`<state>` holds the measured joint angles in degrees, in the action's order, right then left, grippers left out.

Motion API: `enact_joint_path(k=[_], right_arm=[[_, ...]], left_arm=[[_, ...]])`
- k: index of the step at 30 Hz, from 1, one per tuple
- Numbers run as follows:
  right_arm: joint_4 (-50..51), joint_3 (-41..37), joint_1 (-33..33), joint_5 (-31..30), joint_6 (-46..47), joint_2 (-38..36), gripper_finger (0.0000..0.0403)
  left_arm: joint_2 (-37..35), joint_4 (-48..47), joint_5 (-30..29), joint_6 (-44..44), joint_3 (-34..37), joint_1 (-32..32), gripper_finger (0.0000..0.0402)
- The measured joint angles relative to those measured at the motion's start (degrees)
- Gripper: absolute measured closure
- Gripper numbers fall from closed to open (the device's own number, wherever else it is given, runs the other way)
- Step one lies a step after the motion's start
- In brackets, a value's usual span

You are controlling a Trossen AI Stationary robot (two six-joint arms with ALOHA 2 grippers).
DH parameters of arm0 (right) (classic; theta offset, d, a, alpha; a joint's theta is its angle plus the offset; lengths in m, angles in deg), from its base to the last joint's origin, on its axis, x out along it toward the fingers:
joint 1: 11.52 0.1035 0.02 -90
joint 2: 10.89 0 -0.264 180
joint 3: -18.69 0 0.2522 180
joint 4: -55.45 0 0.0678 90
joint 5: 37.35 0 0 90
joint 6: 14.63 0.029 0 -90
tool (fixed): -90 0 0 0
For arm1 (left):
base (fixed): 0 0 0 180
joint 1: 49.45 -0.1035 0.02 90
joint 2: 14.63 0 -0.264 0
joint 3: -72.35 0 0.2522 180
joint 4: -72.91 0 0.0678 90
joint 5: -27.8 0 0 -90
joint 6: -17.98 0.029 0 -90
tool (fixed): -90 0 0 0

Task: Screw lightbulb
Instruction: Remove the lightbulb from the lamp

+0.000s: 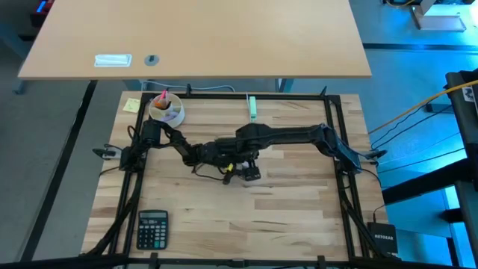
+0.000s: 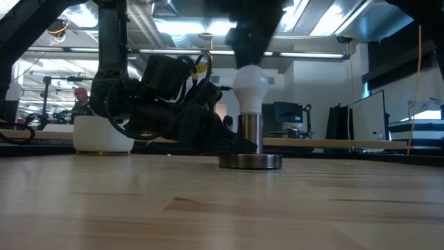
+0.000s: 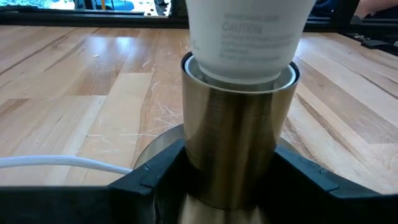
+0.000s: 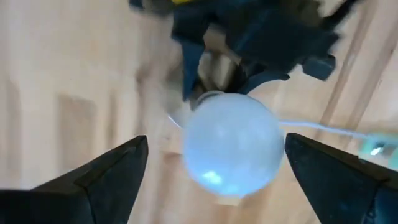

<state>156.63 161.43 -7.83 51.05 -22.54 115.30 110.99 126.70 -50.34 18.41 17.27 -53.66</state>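
Observation:
The white lightbulb (image 2: pixel 250 85) stands upright with its base in the metal tube (image 2: pixel 250 134) of the socket, whose round base (image 2: pixel 250 161) rests on the table. My left gripper (image 3: pixel 230 183) lies low on the table and is shut on the tube. My right gripper (image 4: pixel 216 146) hangs above the bulb (image 4: pixel 230 146), pointing down. It is open, with a finger on either side of the bulb's dome and a gap to each. The bulb's screw base is hidden inside the tube. My left gripper pinches the socket's upright metal tube (image 3: pixel 205 143) between its two fingers (image 3: pixel 155 180), low on the tube, just above the round base. The fingers come in level from the table's left side. The socket stands upright on the table.
A thin white cord (image 3: pixel 62 163) runs from the socket across the table. A pale green plug block (image 1: pixel 252 108) lies at the far edge, a white cup with pens (image 1: pixel 166 110) at the far left, and a calculator (image 1: pixel 152 228) at the near left.

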Motion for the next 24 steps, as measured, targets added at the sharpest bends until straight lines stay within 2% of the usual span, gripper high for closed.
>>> enact_joint_path(k=[4,10,13,17,24], right_arm=[[1.3,6.0,-0.6,3.2,14.2,-0.1,0.0021],[2.5,4.1,-2.4,5.8,42.4,-2.5,0.0022],[0.5,4.0,-2.8,7.0,52.8,-2.5,0.0022],[0.3,4.0,-2.7,5.9,62.9,-2.3,0.0022],[0.9,-1.9,-3.0,4.5,67.3,-2.1,0.0022]], left_arm=[[0.0,0.0,0.2,0.0,0.0,0.0,0.021],[0.0,-0.2,0.8,0.5,0.0,0.0,0.021],[0.0,-0.2,1.4,0.5,0.0,0.0,0.021],[0.0,-0.3,2.3,1.3,0.0,-0.1,0.021],[0.0,0.0,3.0,1.8,0.0,-0.6,0.021]])
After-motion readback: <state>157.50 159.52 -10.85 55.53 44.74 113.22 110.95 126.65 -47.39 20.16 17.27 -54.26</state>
